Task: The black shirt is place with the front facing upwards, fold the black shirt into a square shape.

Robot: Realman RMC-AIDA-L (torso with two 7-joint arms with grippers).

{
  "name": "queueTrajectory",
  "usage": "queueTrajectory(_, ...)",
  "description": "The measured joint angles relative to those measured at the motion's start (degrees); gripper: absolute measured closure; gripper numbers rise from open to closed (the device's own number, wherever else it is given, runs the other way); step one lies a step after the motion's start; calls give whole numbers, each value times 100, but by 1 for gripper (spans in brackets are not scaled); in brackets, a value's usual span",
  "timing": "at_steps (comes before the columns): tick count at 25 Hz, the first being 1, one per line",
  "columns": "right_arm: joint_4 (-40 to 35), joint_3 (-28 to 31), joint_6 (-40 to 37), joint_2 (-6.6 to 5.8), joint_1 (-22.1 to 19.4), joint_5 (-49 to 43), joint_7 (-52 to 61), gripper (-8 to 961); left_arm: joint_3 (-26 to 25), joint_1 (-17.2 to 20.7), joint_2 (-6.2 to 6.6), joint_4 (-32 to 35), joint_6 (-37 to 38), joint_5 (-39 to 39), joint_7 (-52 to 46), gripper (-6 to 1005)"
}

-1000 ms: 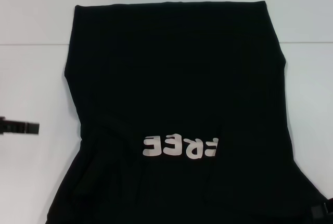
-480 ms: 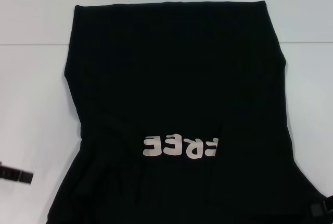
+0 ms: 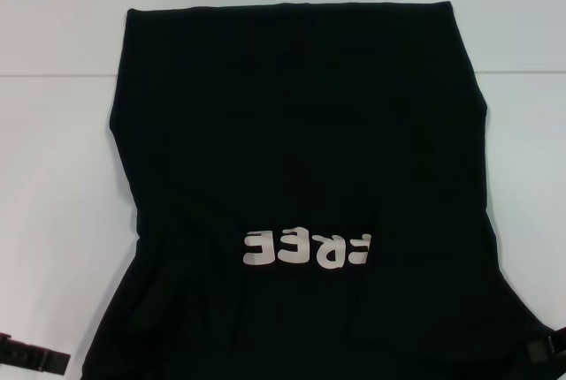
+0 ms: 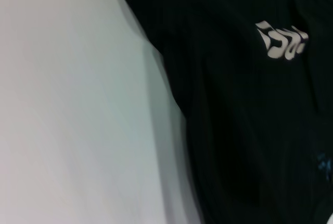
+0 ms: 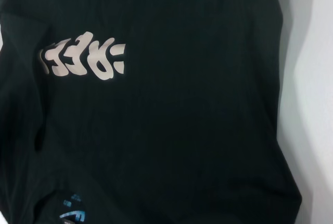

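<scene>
The black shirt (image 3: 301,177) is spread flat on the white table (image 3: 53,177), front up, with the white "FREE" lettering (image 3: 309,248) shown upside down toward the near end; the far edge is laid straight across. Shirt fabric fills most of both wrist views, and a small blue mark (image 5: 73,214) is seen on the fabric in the right wrist view. The left gripper (image 3: 34,359) is seen low at the near left corner over bare table, just beside the shirt's left edge. The right gripper (image 3: 546,351) is only partly shown at the near right edge by the shirt's side. Jaw state cannot be told for either one.
</scene>
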Motion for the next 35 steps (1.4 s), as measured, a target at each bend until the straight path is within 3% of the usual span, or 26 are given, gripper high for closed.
queueTrajectory(17, 292, 12, 198, -25, 28, 0, -143, 902, 72, -309, -63, -635, -80, 19, 250, 470)
queueTrajectory(35, 298, 16, 239, -15, 73, 0, -221, 902, 174, -365, -100, -659, -244, 306, 169, 471)
